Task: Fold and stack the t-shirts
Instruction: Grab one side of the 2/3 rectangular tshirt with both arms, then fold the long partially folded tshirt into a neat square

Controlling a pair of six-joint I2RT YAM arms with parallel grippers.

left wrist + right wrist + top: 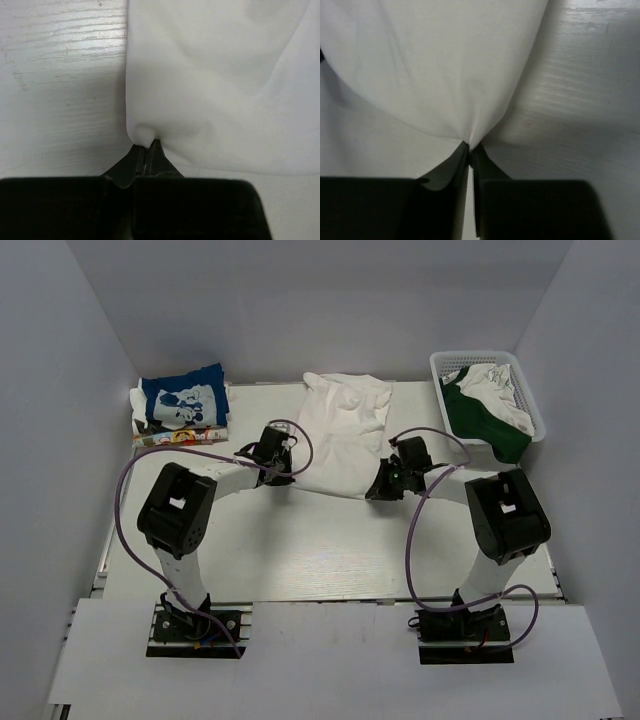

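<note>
A large white t-shirt point(338, 430) lies spread at the middle back of the table; no logo shows. My left gripper point(276, 472) is shut on its near left corner, with cloth pinched at the fingertips in the left wrist view point(148, 142). My right gripper point(382, 487) is shut on its near right corner, cloth bunched at the tips in the right wrist view point(470, 145). The shirt partly fills both wrist views point(225, 80) point(430, 65). A folded blue t-shirt with white cartoon print point(185, 400) sits on a small stack at the back left.
A white basket point(530, 405) at the back right holds green and white clothes point(490, 410). Folded cloth with a coloured edge point(175, 437) lies under the blue shirt. Purple cables loop over both arms. White walls enclose the table on three sides.
</note>
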